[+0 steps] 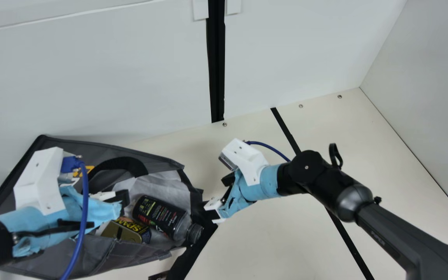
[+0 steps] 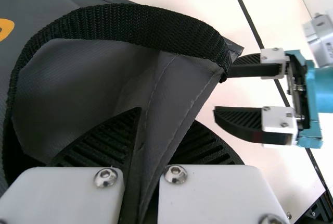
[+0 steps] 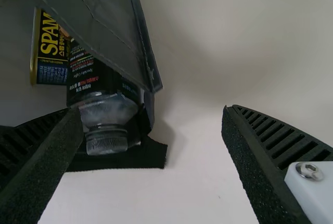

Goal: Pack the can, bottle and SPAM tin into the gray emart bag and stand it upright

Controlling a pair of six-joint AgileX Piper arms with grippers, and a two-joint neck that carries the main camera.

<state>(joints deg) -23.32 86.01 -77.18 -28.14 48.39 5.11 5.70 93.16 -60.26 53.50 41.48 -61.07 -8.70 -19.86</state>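
Observation:
The gray bag (image 1: 103, 256) lies on its side at the main view's left, mouth facing right. Inside its mouth are the dark bottle (image 1: 158, 214), cap outward, and the SPAM tin (image 1: 125, 232) beside it. My left gripper (image 1: 121, 198) is over the opening; in the left wrist view the gripper (image 2: 165, 117) is shut on a fold of the bag's fabric (image 2: 171, 83), below the black handle (image 2: 140, 23). Just right of the mouth, my right gripper (image 1: 215, 194) stands open. In the right wrist view the gripper (image 3: 152, 110) has the bottle cap (image 3: 106, 140) near one finger.
The cream table (image 1: 278, 241) extends to the right of the bag, with black strips across it. White walls (image 1: 130, 70) stand behind and at the right. A black strap (image 1: 198, 249) hangs from the bag's mouth onto the table.

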